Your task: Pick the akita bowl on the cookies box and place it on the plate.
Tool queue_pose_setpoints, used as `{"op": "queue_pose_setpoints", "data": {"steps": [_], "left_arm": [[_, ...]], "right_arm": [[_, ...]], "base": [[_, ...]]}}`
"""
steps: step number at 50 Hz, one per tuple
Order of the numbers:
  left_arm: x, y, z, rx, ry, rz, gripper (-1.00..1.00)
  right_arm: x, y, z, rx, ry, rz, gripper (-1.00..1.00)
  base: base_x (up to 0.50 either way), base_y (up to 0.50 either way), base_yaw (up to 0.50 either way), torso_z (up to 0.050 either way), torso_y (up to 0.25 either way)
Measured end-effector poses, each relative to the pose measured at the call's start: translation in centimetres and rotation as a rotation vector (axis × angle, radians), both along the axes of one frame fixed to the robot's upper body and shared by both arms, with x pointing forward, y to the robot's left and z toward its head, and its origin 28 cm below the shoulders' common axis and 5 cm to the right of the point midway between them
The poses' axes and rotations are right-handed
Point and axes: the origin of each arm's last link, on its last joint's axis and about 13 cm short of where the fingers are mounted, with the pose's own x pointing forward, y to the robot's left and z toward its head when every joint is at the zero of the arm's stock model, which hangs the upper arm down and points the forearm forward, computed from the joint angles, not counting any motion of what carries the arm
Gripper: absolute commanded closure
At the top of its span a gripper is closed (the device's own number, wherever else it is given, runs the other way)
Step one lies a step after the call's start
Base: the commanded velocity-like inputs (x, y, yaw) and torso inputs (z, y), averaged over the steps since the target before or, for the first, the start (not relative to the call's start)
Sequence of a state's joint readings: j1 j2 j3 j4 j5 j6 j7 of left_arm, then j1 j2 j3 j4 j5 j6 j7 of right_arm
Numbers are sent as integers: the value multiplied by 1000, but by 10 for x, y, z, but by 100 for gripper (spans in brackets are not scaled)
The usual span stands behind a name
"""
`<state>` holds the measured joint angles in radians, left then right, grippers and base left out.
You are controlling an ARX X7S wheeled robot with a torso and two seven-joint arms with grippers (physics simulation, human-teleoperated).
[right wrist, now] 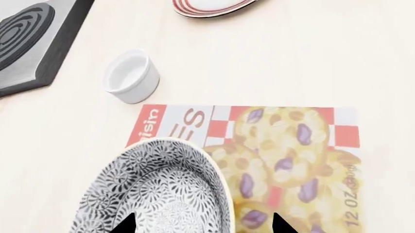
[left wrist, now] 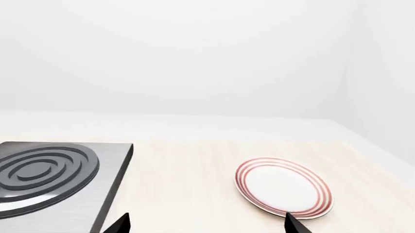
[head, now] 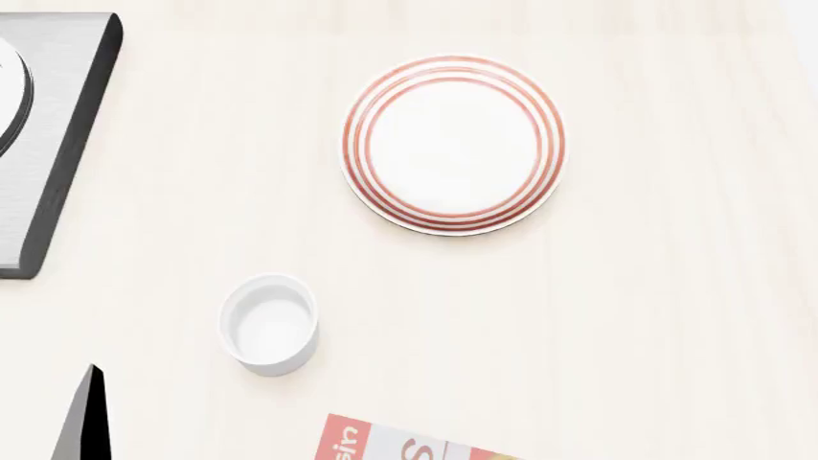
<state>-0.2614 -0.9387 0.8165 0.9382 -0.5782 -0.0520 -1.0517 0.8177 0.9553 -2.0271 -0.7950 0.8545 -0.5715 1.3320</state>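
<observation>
The akita bowl [right wrist: 155,194], grey-and-black speckled, rests on the left part of the red and white cookies box [right wrist: 292,145] in the right wrist view. My right gripper [right wrist: 204,224] is open just above it. One fingertip is over the bowl's middle and the other over the box, so the bowl's rim lies between them. The plate [head: 451,144], white with red rings, lies empty farther off on the table. My left gripper [left wrist: 207,225] is open over bare table, with the plate [left wrist: 283,187] just beyond one fingertip. In the head view the bowl is out of view, and only a corner of the cookies box [head: 397,443] shows.
A small plain white cup [head: 270,323] stands between the box and the plate, also seen as the cup [right wrist: 131,76] beside the box's corner. A grey stove plate [head: 52,144] with a coil burner [left wrist: 39,170] occupies the left side. A dark finger of my left gripper [head: 83,422] shows at the lower left.
</observation>
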Motion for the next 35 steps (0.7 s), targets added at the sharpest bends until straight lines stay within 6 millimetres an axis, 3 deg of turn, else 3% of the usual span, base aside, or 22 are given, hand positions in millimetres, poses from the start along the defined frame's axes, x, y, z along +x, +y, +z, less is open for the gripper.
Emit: {"op": "queue_pose_setpoints", "data": {"steps": [4,5,35], "left_arm": [[0,0,0,0,0,1,-100],[0,0,0,0,0,1,-100],[0,-1,-1,2,2,-1,-100]], "right_arm": [[0,1,-2,4,2,1,-100],[1,1,-2,5,2,1,100],[0,0,-4,18,0,-8,100]], "base": [[0,0,0,0,0],[0,0,0,0,0],[0,0,0,0,0]]}}
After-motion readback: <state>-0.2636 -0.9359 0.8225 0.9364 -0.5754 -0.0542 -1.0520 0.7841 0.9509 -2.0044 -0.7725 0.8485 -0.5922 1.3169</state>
